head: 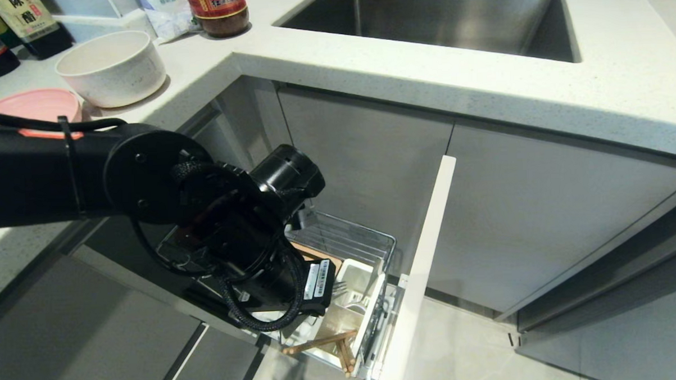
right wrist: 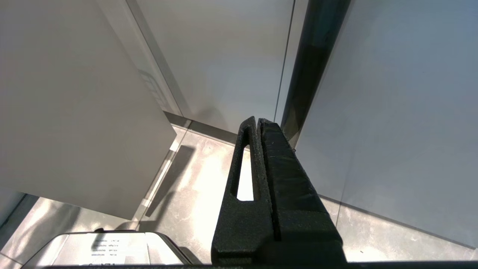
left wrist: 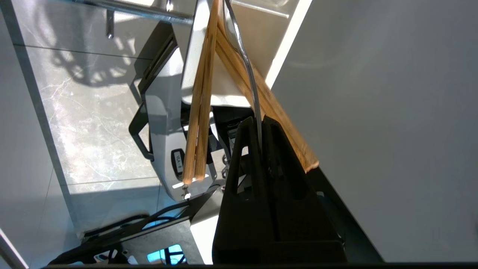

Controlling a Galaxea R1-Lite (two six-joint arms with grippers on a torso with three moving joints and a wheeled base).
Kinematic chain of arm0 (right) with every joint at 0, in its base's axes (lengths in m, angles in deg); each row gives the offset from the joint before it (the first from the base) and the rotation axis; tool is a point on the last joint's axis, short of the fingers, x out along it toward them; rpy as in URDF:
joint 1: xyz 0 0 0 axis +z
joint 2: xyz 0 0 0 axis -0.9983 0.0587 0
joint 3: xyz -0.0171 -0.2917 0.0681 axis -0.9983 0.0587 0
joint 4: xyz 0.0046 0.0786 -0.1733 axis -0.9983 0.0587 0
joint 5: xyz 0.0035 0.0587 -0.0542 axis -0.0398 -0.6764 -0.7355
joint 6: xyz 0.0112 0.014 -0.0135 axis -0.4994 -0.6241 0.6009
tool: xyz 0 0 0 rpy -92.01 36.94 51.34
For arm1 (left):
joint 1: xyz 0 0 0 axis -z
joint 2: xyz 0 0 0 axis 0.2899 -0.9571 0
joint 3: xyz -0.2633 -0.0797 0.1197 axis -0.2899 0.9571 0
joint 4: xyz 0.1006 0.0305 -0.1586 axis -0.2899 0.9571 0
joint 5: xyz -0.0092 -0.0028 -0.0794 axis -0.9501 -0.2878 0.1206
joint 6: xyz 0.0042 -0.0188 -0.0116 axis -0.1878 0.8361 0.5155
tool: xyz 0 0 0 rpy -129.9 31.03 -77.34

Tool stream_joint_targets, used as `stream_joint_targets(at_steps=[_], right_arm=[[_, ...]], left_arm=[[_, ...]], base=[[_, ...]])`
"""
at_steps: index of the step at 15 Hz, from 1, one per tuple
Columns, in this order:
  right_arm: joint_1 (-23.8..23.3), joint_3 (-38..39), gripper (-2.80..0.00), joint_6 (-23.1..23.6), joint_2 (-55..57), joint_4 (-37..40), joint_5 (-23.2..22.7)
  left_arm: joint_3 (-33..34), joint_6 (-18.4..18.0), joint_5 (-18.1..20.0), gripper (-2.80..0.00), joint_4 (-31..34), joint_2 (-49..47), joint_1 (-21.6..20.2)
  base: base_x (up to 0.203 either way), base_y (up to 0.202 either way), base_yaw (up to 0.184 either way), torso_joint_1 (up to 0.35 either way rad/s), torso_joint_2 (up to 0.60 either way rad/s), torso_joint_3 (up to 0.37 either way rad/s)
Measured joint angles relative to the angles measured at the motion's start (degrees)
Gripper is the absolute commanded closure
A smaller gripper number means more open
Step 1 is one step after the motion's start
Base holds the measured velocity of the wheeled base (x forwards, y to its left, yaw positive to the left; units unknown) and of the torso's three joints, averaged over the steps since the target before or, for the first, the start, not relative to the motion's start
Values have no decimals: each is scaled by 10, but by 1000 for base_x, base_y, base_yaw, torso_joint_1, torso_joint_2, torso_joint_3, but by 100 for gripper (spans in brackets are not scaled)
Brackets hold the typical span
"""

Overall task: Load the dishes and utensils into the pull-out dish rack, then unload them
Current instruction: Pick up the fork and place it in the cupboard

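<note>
Rack (head: 373,242) pulled out below the counter (head: 481,95); plate (head: 37,105) and bowl (head: 111,68) on the counter, far left. Left gripper (left wrist: 260,121) clamps the fork (left wrist: 242,52) beside chopsticks (left wrist: 199,112) in the cup (head: 355,279). Right gripper (right wrist: 257,121) closed, empty.

Chinese characters "陈醋" on bottle label (head: 26,15)

The white speckled worktop (head: 480,89) carried a cream bowl (head: 111,67) beside a pink plate (head: 37,105), with 3 dark bottles (head: 219,11) and a white bag (head: 166,16) behind them; a steel sink (head: 439,18) sat recessed in it.
</note>
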State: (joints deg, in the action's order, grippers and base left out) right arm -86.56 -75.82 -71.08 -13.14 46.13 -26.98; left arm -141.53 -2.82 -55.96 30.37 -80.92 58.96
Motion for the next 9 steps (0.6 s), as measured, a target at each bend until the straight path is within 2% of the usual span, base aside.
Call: stream_joint_targets(at_steps=[4, 9], right_arm=[[0, 0, 0, 0, 0, 0, 0], [0, 0, 0, 0, 0, 0, 0]], left_arm=[[-26, 0, 1, 0, 1, -31, 0], [-61, -1, 30, 0, 2, -69, 3]], base=[[0, 0, 0, 0, 0, 0], [0, 0, 0, 0, 0, 0]])
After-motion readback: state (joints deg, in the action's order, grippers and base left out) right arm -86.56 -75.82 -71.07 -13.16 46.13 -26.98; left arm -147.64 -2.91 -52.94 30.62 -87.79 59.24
